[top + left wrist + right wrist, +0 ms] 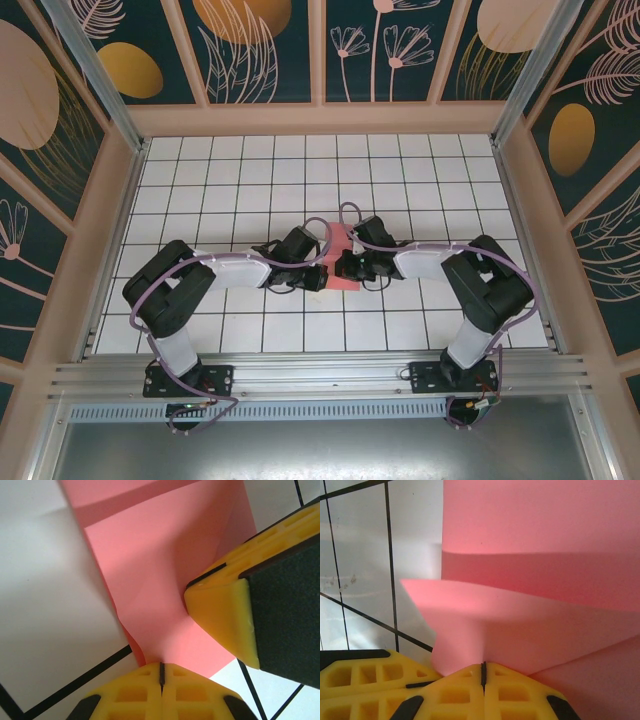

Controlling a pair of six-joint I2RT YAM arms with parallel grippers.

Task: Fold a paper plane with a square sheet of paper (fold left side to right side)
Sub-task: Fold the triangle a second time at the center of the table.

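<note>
Overhead first: noted thin pink-red sheet of paper (341, 250), partly folded, lying near the middle of the white grid-tiled tabletop (230, 170). Found left pincer (322, 268) and right pincer (343, 266) meeting over it from either side, nearly touching.

Left wrist next: saw yellow left pincer (161, 672) clenched, with tips together on the near edge of the sheet (160, 570). Noted that edge curling up just left of the tips. Logged right pincer (200, 587) set against the sheet at the right.

Right wrist last: saw right pincer (483, 672) clenched on a raised flap of the sheet (530, 625), bowed above a lower layer. Noted tiled tabletop (365, 555) to the left.
</note>
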